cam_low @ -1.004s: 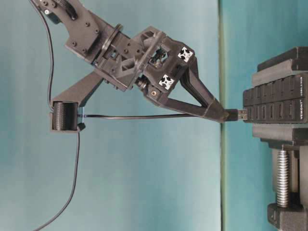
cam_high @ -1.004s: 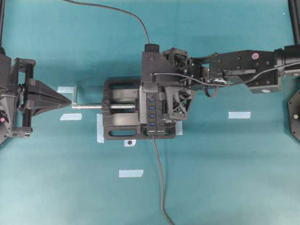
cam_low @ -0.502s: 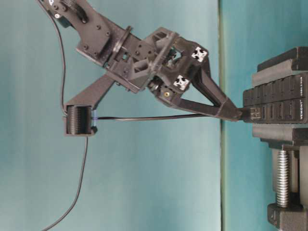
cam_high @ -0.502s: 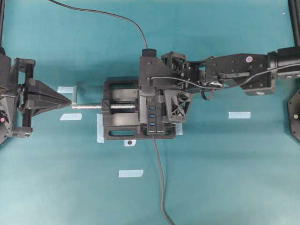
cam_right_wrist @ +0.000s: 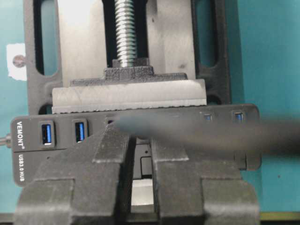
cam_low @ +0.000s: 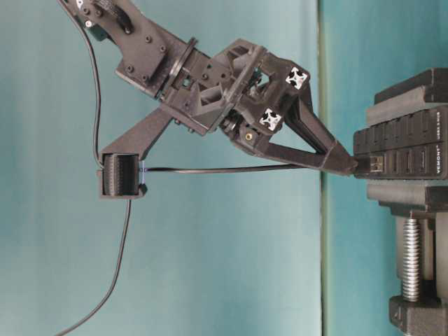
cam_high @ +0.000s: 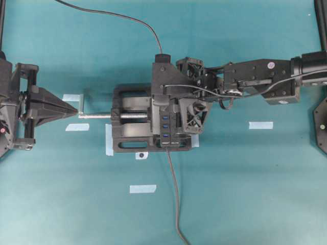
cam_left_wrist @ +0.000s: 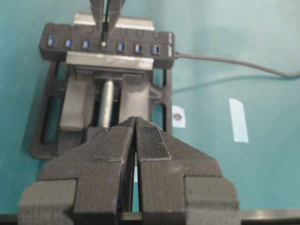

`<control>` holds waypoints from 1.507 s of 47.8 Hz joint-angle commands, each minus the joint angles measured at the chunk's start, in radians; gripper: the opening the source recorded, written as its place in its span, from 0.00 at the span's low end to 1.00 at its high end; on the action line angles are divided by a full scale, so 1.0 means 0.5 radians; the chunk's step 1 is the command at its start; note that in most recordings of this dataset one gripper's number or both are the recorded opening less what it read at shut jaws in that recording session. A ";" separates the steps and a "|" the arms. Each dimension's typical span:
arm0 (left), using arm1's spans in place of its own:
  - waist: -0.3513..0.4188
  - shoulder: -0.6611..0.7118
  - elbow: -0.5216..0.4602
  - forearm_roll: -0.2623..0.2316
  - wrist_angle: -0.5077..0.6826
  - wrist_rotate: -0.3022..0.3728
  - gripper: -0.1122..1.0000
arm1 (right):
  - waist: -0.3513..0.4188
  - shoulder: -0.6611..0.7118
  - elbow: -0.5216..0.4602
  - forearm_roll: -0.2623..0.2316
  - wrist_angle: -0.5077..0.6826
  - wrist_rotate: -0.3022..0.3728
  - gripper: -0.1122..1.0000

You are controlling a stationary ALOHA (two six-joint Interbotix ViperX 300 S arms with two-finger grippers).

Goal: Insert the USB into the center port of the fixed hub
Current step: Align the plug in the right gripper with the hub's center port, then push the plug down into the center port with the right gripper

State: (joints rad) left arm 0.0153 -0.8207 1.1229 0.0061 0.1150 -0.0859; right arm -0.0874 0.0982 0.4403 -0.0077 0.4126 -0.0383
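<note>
The fixed hub (cam_high: 168, 138) is clamped in a black vise, its row of blue slots facing up. My right gripper (cam_high: 164, 107) is right over it, shut on the USB (cam_low: 371, 164). The plug's metal end is at the hub's (cam_low: 406, 150) middle slot, not yet in it. In the left wrist view the USB's tip is at the hub's (cam_left_wrist: 129, 39) fourth slot, with three blue slots on each side. The right wrist view shows my right gripper (cam_right_wrist: 139, 138) pinching the plug (cam_right_wrist: 140, 164) against the hub (cam_right_wrist: 61, 133). My left gripper (cam_high: 76, 110) is shut and empty by the vise crank, as the left wrist view (cam_left_wrist: 136, 121) also shows.
The black vise (cam_high: 130, 140) has a silver screw (cam_high: 99, 116) pointing at my left gripper. The hub's own grey cable (cam_high: 174, 194) runs to the front edge. The USB cable (cam_low: 210, 170) runs back through a black holder (cam_low: 120, 175) on the right arm. Tape strips (cam_high: 260, 125) mark the mat.
My right gripper has moved toward the hub with the USB. The plug was just clear of the hub; its metal end is now at the slot. The left arm has not moved.
</note>
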 commanded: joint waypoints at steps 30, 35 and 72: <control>0.003 0.003 -0.025 0.003 -0.009 -0.015 0.10 | 0.015 0.018 -0.006 0.006 -0.012 0.018 0.17; 0.003 0.003 -0.025 0.003 -0.009 -0.015 0.10 | 0.012 0.031 -0.003 0.006 -0.015 0.018 0.17; 0.003 0.003 -0.025 0.003 -0.009 -0.012 0.10 | -0.018 0.037 0.031 0.006 -0.012 0.009 0.17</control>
State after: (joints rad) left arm 0.0153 -0.8222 1.1229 0.0077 0.1150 -0.0920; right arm -0.0936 0.1181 0.4556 -0.0061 0.4050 -0.0383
